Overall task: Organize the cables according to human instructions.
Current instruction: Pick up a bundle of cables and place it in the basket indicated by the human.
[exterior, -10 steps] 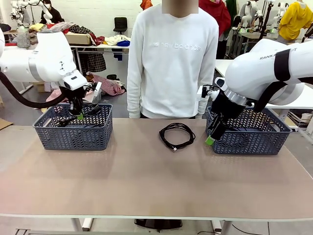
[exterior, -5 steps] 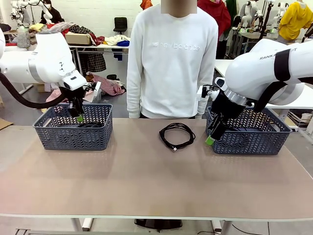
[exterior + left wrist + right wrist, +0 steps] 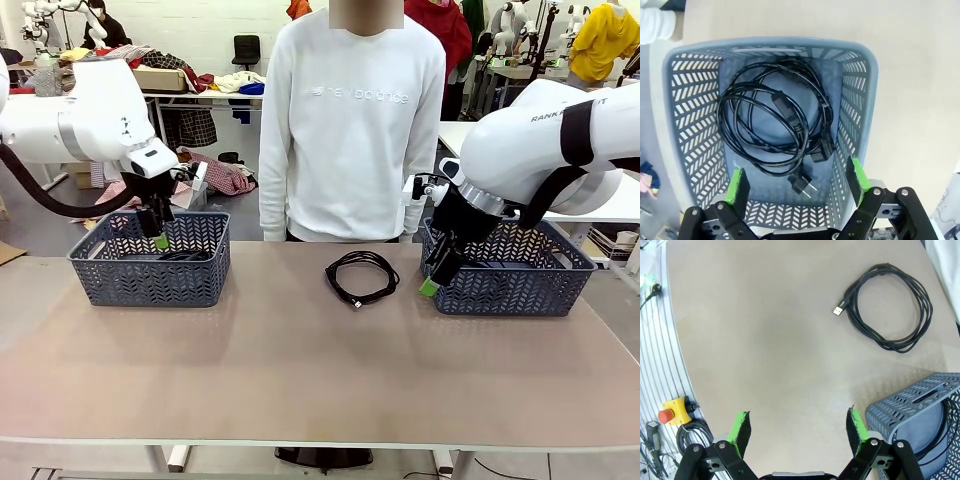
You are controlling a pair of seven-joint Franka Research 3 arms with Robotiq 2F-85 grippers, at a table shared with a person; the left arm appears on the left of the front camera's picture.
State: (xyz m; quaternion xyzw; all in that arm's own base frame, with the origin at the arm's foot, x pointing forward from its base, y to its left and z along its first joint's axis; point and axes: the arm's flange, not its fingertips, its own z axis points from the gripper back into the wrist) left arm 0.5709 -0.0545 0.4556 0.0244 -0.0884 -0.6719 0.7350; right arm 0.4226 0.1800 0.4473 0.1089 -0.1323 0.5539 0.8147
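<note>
My left gripper [image 3: 795, 178] gapes empty above the cable [image 3: 790, 116] in the basket [image 3: 770, 42]. Next, probably: grasp the loose cable [image 3: 362, 256] by the bench's [image 3: 300, 370] far edge.

We hang our left gripper [image 3: 161, 241] over the left grey basket [image 3: 150, 278]. Our right gripper [image 3: 429, 287] sits at the near left corner of the right basket [image 3: 520, 292]. Between the baskets a coiled black cable [image 3: 362, 276] lies on the table [image 3: 300, 370], in front of a person [image 3: 350, 130] in a white sweatshirt.
</note>
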